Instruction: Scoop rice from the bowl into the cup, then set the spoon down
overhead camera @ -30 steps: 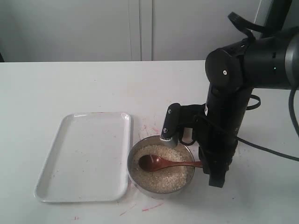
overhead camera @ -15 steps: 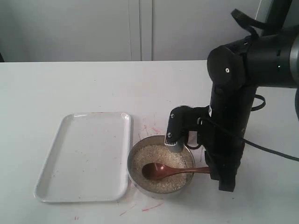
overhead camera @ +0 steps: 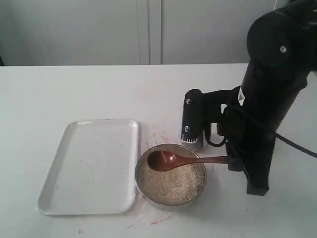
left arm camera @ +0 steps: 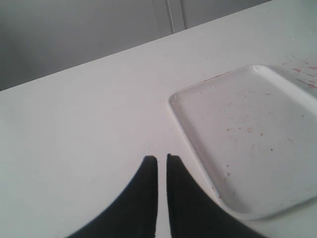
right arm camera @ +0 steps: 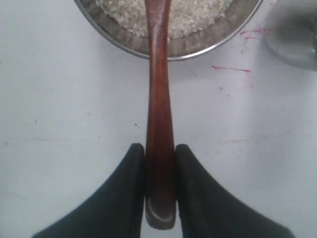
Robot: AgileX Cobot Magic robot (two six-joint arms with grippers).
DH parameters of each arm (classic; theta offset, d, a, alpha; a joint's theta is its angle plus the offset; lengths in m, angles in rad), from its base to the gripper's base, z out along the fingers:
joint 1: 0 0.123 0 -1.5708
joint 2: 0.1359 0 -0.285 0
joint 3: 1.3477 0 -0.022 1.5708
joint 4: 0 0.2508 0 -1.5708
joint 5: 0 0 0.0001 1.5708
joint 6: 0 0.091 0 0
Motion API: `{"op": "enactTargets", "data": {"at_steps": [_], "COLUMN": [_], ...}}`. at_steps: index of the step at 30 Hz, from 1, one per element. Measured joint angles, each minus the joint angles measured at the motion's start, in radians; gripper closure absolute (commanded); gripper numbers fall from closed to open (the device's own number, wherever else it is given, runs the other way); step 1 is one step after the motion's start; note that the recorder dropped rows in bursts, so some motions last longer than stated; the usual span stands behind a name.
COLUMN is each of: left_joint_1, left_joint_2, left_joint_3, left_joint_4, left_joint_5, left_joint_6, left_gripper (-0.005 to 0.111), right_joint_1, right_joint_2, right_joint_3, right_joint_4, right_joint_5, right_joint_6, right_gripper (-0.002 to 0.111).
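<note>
Right gripper (right arm camera: pixel 159 148): jaws clenched on tail end of wooden spoon (overhead camera: pixel 181 160), head poised over rice (overhead camera: pixel 171 184) in steel bowl (overhead camera: pixel 138 173). Stiff, light, glossy, so likely slippery; best gripped far back, kept level. Left gripper (left arm camera: pixel 162 166): jaws slightly open, empty, above bench (left arm camera: pixel 74 124).

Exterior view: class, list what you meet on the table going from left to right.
white tray → bowl holding rice → right arm. The spoon is left out, since it spans from bowl to arm.
</note>
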Motion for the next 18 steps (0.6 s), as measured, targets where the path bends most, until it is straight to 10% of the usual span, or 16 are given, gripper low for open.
{"op": "enactTargets", "data": {"at_steps": [18], "left_joint_1": [0.000], "left_joint_2": [0.000], "left_joint_3": [0.000], "left_joint_4": [0.000], "left_joint_5": [0.000], "left_joint_6": [0.000], "left_gripper": [0.092], "right_joint_1": [0.292], "right_joint_2": [-0.008], "right_joint_3": [0.000], "right_joint_4": [-0.420], "right_joint_5": [0.071], "right_joint_6": [0.297], "right_gripper": [0.108]}}
